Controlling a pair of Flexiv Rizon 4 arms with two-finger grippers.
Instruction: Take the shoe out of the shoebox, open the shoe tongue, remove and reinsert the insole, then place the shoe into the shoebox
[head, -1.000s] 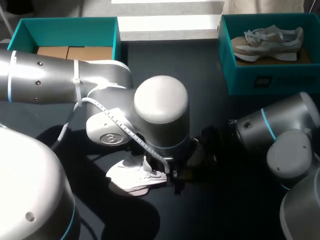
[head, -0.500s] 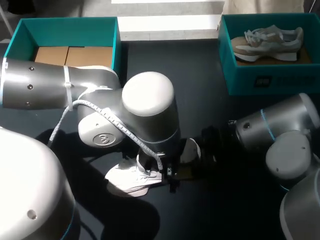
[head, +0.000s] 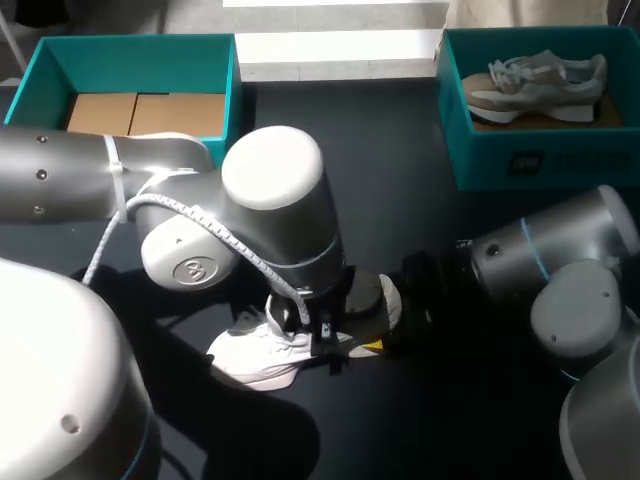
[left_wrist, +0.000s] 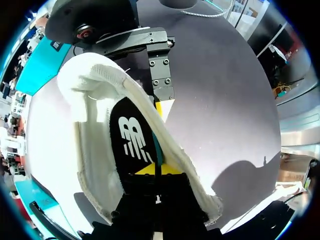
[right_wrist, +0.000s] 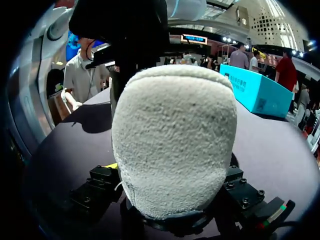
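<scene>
A white shoe (head: 262, 352) lies on the black worktop (head: 400, 180), under my left arm and just ahead of my right. My right jaws clasp its fuzzy, rounded heel from both sides. My left jaws sit at the shoe's opening, over the smooth black insole (left_wrist: 131, 120); whether they pinch anything I cannot tell.
</scene>
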